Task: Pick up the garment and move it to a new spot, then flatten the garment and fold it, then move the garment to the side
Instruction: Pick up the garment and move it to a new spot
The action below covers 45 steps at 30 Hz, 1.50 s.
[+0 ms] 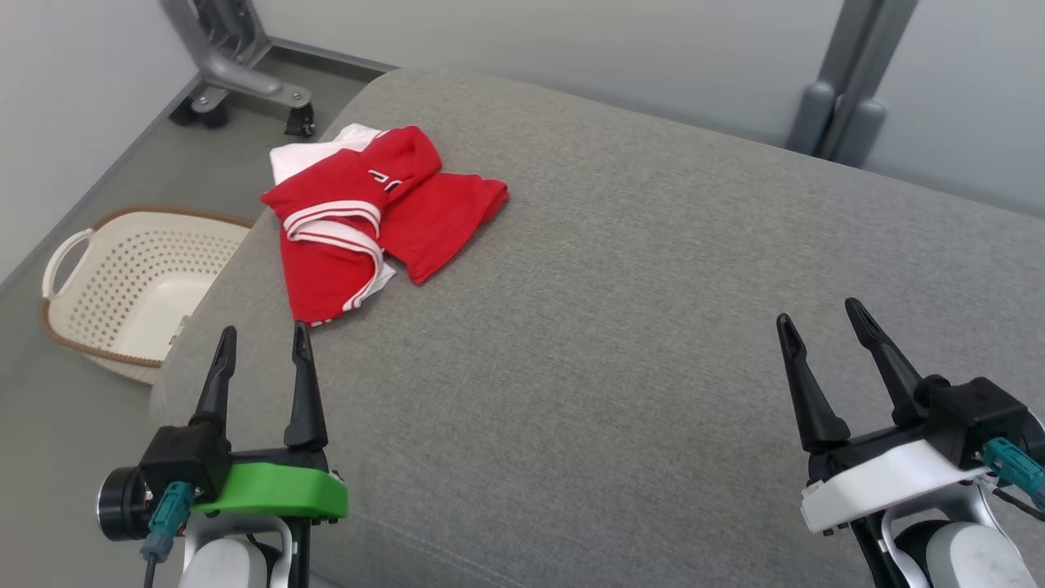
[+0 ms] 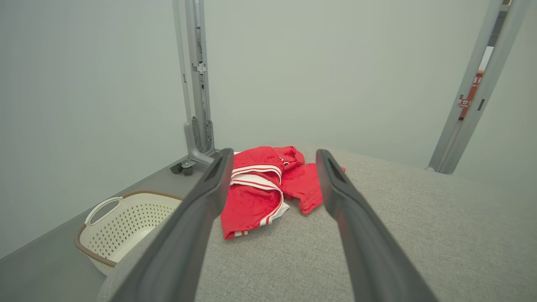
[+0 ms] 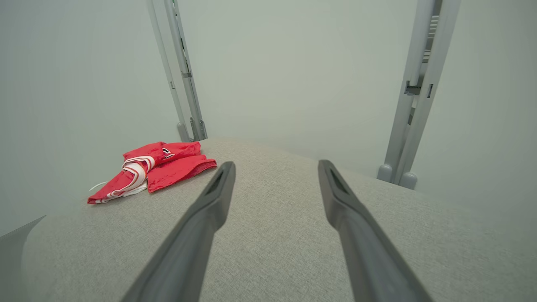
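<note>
The head camera looks down at an angle over the grey cushion, with the red garment at eleven o'clock. Both wrist cameras skim low across the cushion, sharing that garment.

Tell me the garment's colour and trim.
The garment is red with white-striped trim and a white part at its far edge; the head view shows it best.

Light bright, even, diffuse. Faint shadow under the crumpled red-and-white fabric garment. Wide-angle distortion tilts grey metal posts behind it.
</note>
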Motion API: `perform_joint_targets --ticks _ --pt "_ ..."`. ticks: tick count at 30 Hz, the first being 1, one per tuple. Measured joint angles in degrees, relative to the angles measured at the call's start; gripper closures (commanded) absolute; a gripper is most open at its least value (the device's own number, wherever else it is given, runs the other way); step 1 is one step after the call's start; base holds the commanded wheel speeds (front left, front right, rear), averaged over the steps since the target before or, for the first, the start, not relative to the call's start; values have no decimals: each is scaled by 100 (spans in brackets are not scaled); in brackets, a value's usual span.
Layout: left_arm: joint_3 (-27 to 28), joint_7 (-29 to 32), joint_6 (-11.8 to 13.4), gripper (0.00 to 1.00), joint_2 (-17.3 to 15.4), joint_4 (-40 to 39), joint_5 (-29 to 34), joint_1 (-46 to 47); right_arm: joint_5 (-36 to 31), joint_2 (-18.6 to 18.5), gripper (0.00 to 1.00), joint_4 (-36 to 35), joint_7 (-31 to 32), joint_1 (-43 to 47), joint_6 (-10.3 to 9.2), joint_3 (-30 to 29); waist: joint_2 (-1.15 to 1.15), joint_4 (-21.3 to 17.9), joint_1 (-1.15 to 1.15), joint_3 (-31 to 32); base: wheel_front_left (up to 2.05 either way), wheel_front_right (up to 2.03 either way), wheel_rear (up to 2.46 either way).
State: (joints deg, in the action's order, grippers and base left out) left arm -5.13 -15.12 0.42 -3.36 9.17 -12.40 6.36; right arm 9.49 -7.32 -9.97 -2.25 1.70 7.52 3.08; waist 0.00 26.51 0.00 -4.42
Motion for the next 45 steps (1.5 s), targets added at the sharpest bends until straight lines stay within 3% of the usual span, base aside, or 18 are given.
perform_joint_targets --ticks 7,17,23,32,38,39,45 --pt "70 0 22 0 25 -171 -37 -3 49 -175 0 98 65 -273 0 147 0 421 0 -251 0 0 0" --pt "-341 0 68 0 41 487 -523 732 -13 -438 0 -438 370 -315 -1 -32 0 499 0 -864 0 0 0" --pt "-288 -1 -18 0 46 1861 -853 1823 9 -654 0 -655 535 -462 0 -131 0 272 0 -1325 0 0 0" --pt "-111 93 -394 0 -110 4809 -1156 3478 104 -868 0 -730 541 -845 0 -59 0 -338 0 -1877 0 0 0" --pt "163 96 -469 2 -279 5800 -1456 4029 135 -869 0 -713 465 -910 0 -99 0 -681 0 -2228 0 0 0" --pt "188 82 -482 100 -302 5840 -1489 4066 135 -869 0 -704 456 -911 0 -110 0 -727 0 -2268 0 0 0" --pt "409 -1 -469 100 -564 5669 -1523 4060 120 -826 0 -580 311 -959 0 -120 0 -971 0 -2370 0 0 0"
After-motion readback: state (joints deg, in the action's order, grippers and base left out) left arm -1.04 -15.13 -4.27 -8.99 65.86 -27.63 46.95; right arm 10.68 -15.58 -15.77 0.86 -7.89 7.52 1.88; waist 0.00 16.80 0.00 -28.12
